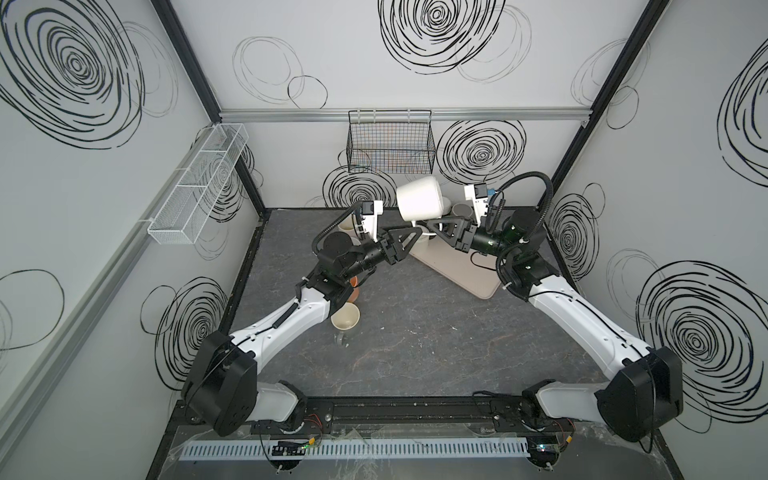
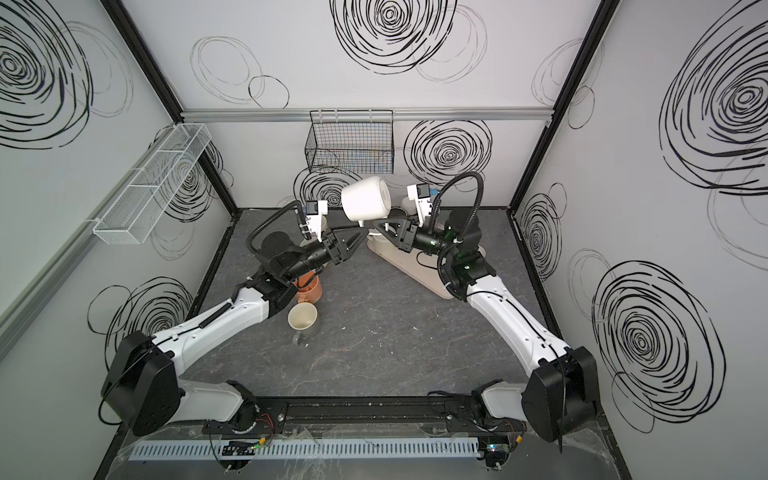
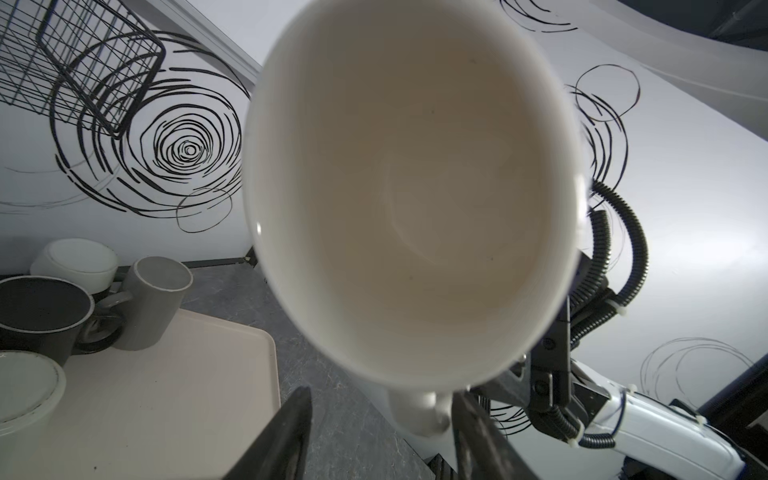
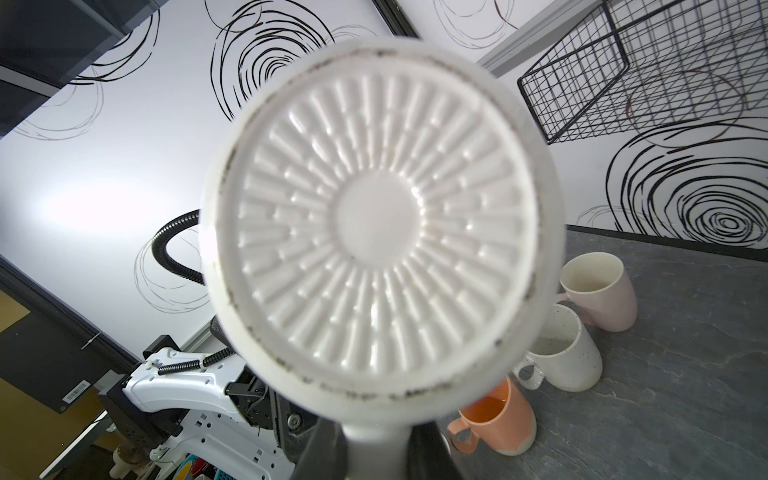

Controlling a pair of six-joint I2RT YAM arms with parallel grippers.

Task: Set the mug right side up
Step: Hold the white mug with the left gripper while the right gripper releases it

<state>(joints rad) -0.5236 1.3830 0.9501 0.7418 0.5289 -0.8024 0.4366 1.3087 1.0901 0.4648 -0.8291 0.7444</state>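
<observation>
The white mug [image 1: 419, 203] is held aloft on its side, handle [image 3: 419, 411] clenched in the right gripper [image 1: 433, 228]; its mouth is turned toward the left gripper [image 1: 413, 235], parted around that handle.

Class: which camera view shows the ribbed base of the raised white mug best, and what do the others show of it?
The right wrist view: the white mug presents its ribbed base straight to the lens, filling the picture. The left wrist view shows only its empty inside. Both top views show mainly its side wall.
</observation>
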